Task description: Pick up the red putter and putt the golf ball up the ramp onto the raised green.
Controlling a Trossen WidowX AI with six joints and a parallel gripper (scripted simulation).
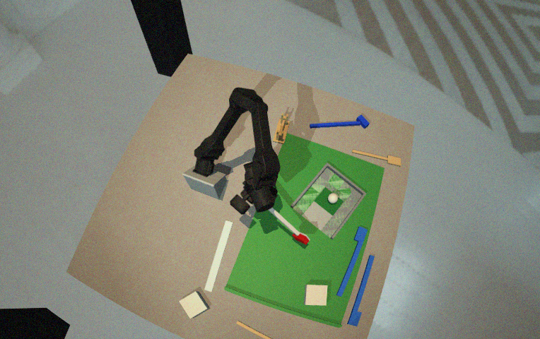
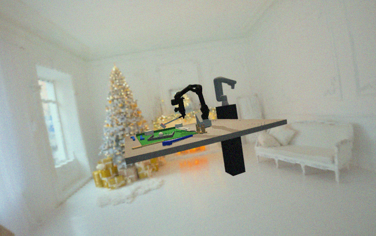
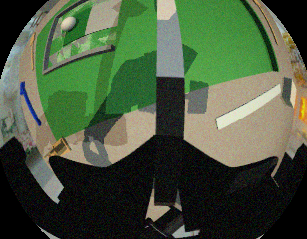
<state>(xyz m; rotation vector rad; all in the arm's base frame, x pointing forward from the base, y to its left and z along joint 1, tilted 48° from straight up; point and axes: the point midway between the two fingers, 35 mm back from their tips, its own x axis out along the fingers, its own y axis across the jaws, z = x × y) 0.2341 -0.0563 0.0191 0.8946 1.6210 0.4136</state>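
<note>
Claw (image 1: 267, 208) clamped on the red putter (image 1: 290, 229), shaft running out ahead of it, red head over the green mat (image 1: 264, 268); golf ball (image 1: 332, 198) ahead and aside, resting on the raised green (image 1: 329, 200)

Tan table (image 1: 138, 235) carrying a green mat (image 1: 273, 268) toward its right edge, blue mallet (image 1: 340, 123) near the far right corner, cream block (image 1: 193, 304) near the front edge.
</note>
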